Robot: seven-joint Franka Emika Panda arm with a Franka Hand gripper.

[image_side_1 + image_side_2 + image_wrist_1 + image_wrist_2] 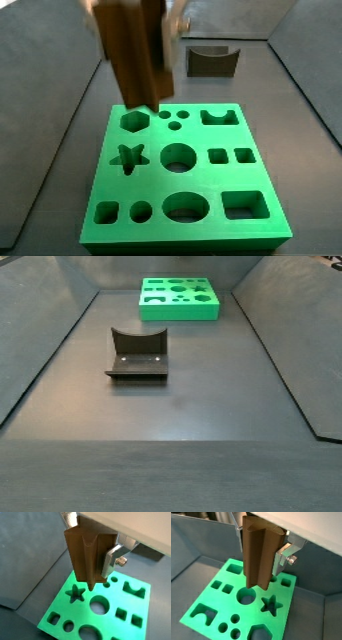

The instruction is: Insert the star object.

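Grey counter point(174, 406), green board point(187, 215) at far end; gripper point(264, 552) above board, jaws clamped on star peg point(85, 554), held upright; carry step; next: shift over star hole point(75, 593), match ridges, lower.

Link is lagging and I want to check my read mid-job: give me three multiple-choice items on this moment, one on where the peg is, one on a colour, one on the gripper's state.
1. Where is the star object?
A. lying on the floor
B. held above the green board
C. seated in the star-shaped hole

2. What colour is the board?
A. green
B. red
C. white

3. What is the gripper doing?
A. hanging open and empty
B. shut on the fixture
C. shut on the star object

Answers:
1 B: in both wrist views the peg hangs over the board, with the star-shaped hole open.
2 A: it is bright green in every view.
3 C: a silver finger presses on the peg's side.
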